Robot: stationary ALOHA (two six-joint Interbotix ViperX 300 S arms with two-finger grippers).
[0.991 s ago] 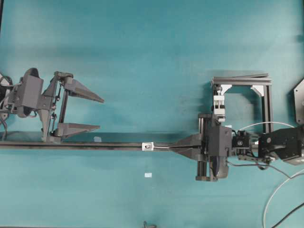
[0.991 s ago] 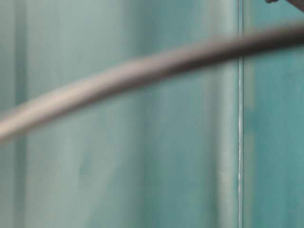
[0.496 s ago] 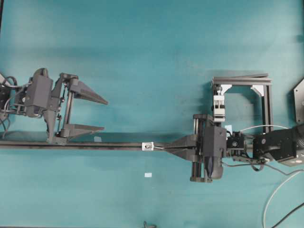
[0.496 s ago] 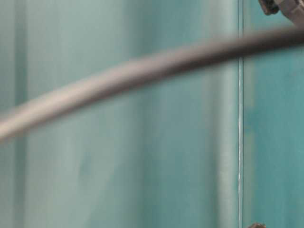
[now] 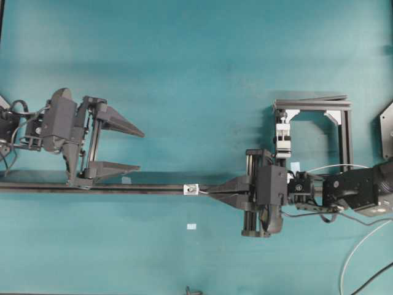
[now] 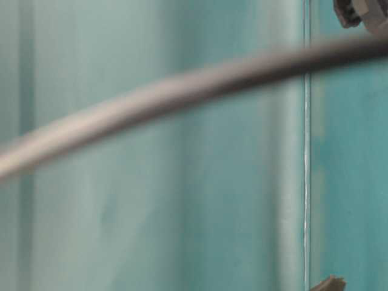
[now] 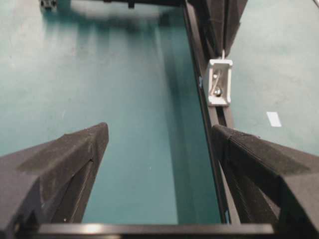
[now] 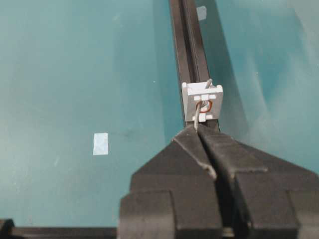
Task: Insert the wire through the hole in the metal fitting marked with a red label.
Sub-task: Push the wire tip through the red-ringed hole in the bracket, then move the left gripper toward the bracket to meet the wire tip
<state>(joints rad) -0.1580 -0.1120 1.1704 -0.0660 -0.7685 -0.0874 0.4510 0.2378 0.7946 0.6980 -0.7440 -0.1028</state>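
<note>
Over teal table [image 5: 184,74], right pincer [image 8: 198,130] tight on wire [image 8: 200,112], left pincer [image 5: 126,147] agape.

Black arms, tapered ribbed gripper [image 8: 199,137] fingers [image 7: 259,164]

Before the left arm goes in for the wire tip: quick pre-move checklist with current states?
1. Right tool shut on the wire: ok.
2. Wire entered in the hole of the metal fitting, a short end showing past its far side: ok.
3. Left tool open wide: ok.
4. Left tool lined up with the fitting: not ok; only its lower finger sits near the black rail.
5. Fitting seated on the rail: ok.
6. Enough wire through for a grip: cannot tell.
</note>
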